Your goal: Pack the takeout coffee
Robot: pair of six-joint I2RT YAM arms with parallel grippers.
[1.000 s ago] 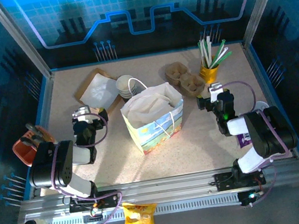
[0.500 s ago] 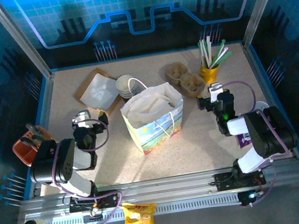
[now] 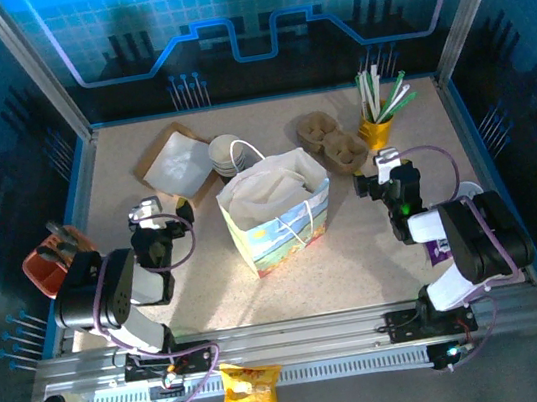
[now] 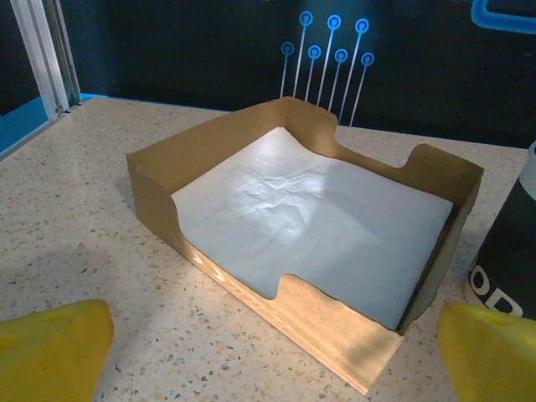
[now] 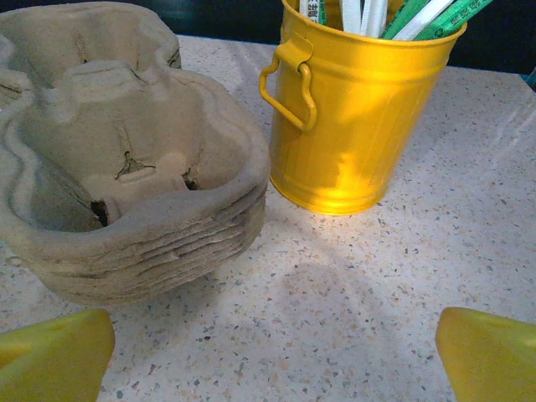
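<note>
The takeout coffee is hidden or out of view. A colourful paper bag (image 3: 276,215) stands open in the middle of the table with white paper inside. My left gripper (image 3: 152,213) (image 4: 272,356) is open on the bag's left, its yellow fingertips (image 4: 50,347) wide apart over bare table, facing a brown cardboard tray (image 4: 310,243). My right gripper (image 3: 385,165) (image 5: 272,356) is open on the bag's right with nothing between its fingertips (image 5: 490,352). It faces a stack of pulp cup carriers (image 5: 126,176) and a yellow bucket (image 5: 360,117).
Lidless cream cups (image 3: 226,155) are stacked behind the bag beside the tray (image 3: 177,161). A dark object with a pale top (image 4: 511,251) stands at the tray's right. The bucket (image 3: 376,129) holds straws and sticks. A snack packet (image 3: 249,398) lies on the front rail.
My left gripper has drawn back a little toward the near left. The right arm and the bag have not moved.
</note>
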